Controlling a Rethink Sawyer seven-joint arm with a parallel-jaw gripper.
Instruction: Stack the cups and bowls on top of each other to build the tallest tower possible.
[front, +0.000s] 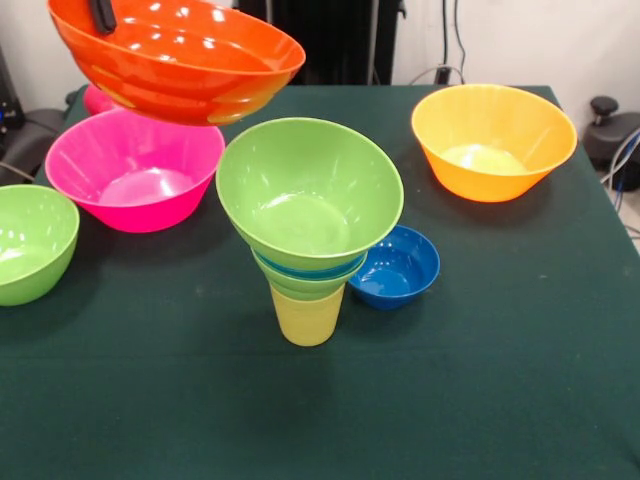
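The tower stands mid-table: a pale yellow cup (307, 318) at the base, then a small green bowl, a light blue bowl showing only as a thin rim (305, 270), and a wide lime green bowl (310, 195) on top. An orange-red bowl (175, 60) hangs tilted in the air at the upper left, above and left of the tower. My gripper (103, 15) is shut on its far rim, with one black finger showing inside the bowl. The rest of the gripper is cut off by the top edge.
A dark blue bowl (398, 265) sits right beside the tower. A pink bowl (135, 170) and a lime green bowl (30, 240) lie at the left, a yellow-orange bowl (493, 140) at the back right. A pinkish-red thing (95, 100) peeks out behind the pink bowl.
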